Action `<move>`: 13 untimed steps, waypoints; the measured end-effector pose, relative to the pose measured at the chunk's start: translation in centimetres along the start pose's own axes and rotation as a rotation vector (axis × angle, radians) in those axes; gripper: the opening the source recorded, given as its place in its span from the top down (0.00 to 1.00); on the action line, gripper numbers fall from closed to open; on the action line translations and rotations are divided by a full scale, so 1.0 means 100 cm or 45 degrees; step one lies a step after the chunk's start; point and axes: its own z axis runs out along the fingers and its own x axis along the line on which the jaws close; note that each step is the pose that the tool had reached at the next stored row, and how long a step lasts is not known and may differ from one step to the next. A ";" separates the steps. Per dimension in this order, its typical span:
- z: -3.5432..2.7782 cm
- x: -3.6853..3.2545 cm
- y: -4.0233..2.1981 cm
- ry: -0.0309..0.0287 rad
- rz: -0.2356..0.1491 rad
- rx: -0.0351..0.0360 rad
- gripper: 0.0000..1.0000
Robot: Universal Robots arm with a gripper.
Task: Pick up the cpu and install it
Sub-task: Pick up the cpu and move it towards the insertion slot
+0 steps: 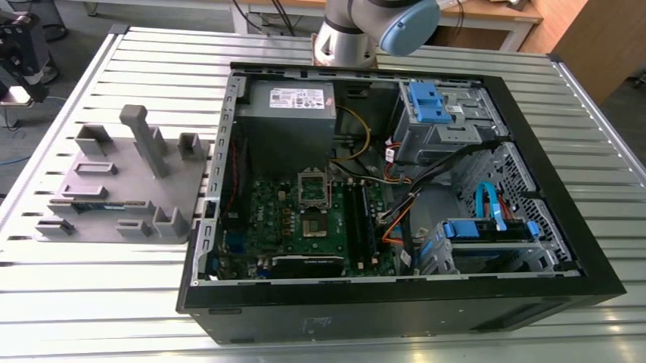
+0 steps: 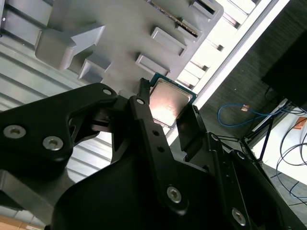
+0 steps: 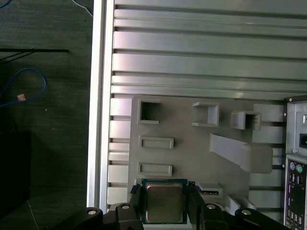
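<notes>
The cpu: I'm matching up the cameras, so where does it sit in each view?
First wrist view: the cpu clamped in the gripper, the grey tray beyond it.
Second wrist view: the cpu in that grip, the grey tray behind it.
Exterior view: the grey tray lies at the exterior view's left.
Shared landmark: the grey tray.

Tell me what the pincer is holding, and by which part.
The pincer holds the cpu, clamped by two opposite side edges with one finger on each. Its shiny silver top is uncovered in both wrist views.
</notes>
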 end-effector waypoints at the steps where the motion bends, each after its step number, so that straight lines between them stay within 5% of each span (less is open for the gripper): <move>1: 0.0000 -0.0002 0.0000 -0.0001 0.000 0.0000 0.53; 13: 0.0001 -0.0034 -0.0001 -0.0001 0.000 -0.0001 0.53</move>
